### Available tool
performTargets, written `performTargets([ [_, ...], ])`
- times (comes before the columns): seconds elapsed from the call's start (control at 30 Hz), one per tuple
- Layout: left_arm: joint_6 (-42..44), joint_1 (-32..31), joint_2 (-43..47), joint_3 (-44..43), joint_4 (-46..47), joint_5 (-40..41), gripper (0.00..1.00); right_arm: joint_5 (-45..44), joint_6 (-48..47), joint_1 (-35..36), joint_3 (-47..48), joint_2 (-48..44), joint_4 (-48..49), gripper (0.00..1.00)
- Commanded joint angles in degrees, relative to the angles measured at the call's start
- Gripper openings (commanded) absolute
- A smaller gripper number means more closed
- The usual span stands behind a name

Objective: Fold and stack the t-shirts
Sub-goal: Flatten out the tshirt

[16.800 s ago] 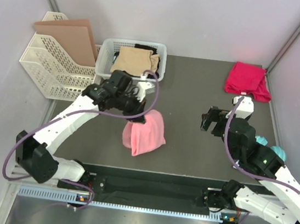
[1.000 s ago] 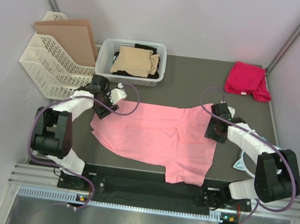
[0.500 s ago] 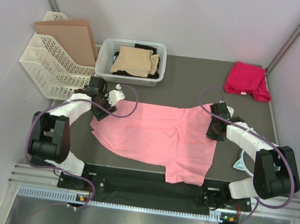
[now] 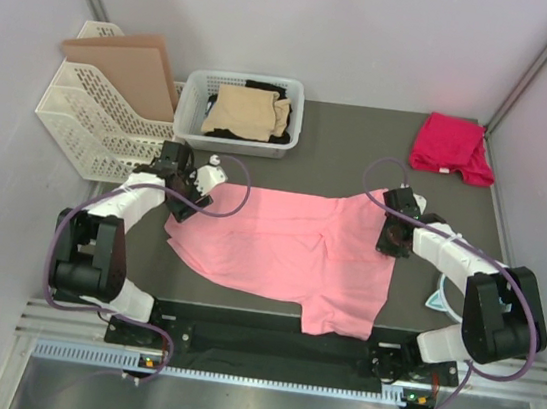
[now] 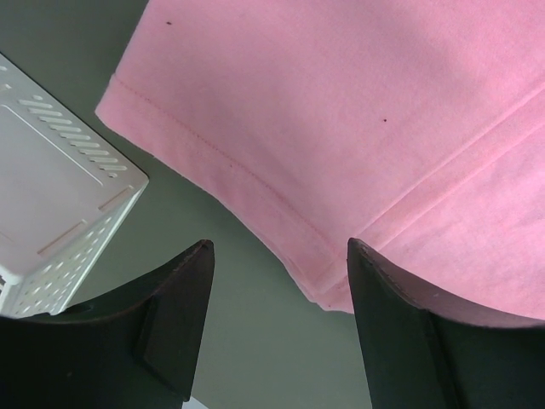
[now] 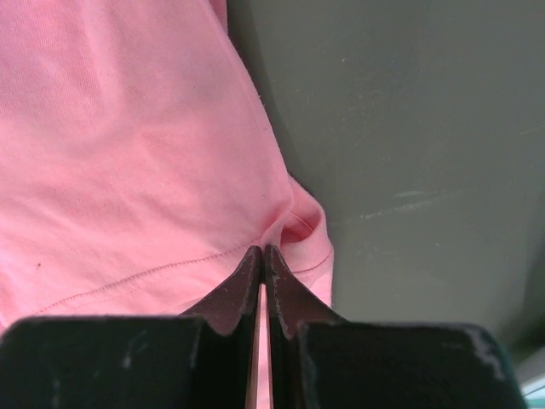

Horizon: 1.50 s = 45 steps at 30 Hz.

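Rack (image 4: 82, 124) of white plastic stands far left, then a basket (image 4: 188, 103) holding the tan t-shirt (image 4: 245, 112) and black t-shirt (image 4: 268, 89) (loosely bundled). The left fingers (image 4: 180, 208) stand apart above the left edge of the pink t-shirt (image 4: 287, 252), gripping nothing. That shirt lies spread mid-worktop (image 4: 339, 163). The right fingers (image 6: 260, 260) are pinched closed on its right edge, with the cloth puckered at their tips. The red t-shirt (image 4: 451, 145) sits in the far right corner.

Even, bright overhead light is falling softly; shadows are staying faint, and both wrist views' dark foreground fingers are blurring.
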State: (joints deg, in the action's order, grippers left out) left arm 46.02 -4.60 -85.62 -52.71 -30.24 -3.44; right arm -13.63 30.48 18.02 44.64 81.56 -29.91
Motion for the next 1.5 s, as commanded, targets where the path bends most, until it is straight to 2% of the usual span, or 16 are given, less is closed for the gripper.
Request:
performTargets([
  [0.0, 0.7, 0.3, 1.0, 0.8, -1.0, -1.0, 0.69, -1.2, -0.4, 0.5, 1.1, -1.8, 0.0, 0.0],
  [0.27, 1.4, 1.3, -0.7, 2.8, 2.8, 1.2, 0.7, -0.9, -0.5, 0.6, 1.1, -2.1, 0.0, 0.0],
  [0.47, 1.6, 2.9, -1.9, 2.3, 1.9, 0.0, 0.71, -1.1, -0.7, 0.5, 0.7, -2.6, 0.0, 0.0],
  [0.63, 2.1, 2.9, -2.7, 3.1, 0.2, -0.8, 0.58, -1.1, -0.4, 0.6, 0.7, -2.4, 0.2, 0.0],
  [0.77, 2.2, 2.9, -2.5, 3.2, -1.8, -2.1, 0.52, -1.0, -0.3, 0.6, 0.7, -2.3, 0.1, 0.0],
  [1.0, 2.4, 2.9, -2.8, 3.3, -5.0, -3.1, 0.58, -1.2, -0.2, 0.5, 1.3, -2.5, -0.1, 0.0],
  [1.27, 2.5, 2.9, -5.0, 4.2, -3.8, -2.5, 0.58, -1.3, -0.2, 0.6, 1.2, -2.8, -0.3, 0.0],
  [1.3, 2.4, 2.9, -6.0, 3.9, -3.4, -2.5, 0.57, -1.3, -0.2, 0.5, 1.2, -2.8, -0.3, 0.0],
  [1.47, 1.7, 2.9, -9.4, 1.6, -4.5, -3.7, 0.39, -1.4, -0.2, 0.5, 1.1, -3.2, -0.4, 0.0],
])
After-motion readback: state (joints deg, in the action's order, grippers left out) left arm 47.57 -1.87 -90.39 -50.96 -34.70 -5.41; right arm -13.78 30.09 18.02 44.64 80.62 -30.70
